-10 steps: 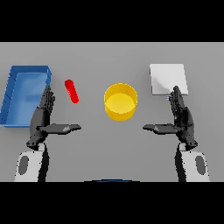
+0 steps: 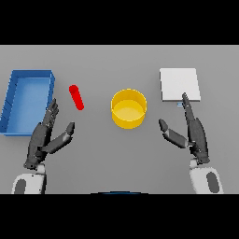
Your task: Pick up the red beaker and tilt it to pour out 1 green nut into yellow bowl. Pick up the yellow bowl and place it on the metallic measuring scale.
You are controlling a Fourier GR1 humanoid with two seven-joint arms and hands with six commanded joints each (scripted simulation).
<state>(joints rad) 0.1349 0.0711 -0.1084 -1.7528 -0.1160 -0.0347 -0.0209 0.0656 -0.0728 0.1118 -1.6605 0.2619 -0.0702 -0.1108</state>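
The red beaker (image 2: 76,97) stands upright on the grey table, left of centre. A yellow bowl (image 2: 129,108) stands upright in the middle. The metallic measuring scale (image 2: 179,84), a pale square plate, sits at the right rear. My left hand (image 2: 45,137) hovers below and left of the beaker, fingers straight and thumb spread, holding nothing. My right hand (image 2: 193,132) is open too, right of the bowl, its fingertips reaching the scale's front edge. No green nut shows in this view.
A blue open tray (image 2: 14,94) stands at the far left, just above my left hand.
My left hand has drawn back slightly from the beaker, and its thumb has swung up and outward. My right hand has turned slightly, with the thumb raised. The objects have not moved.
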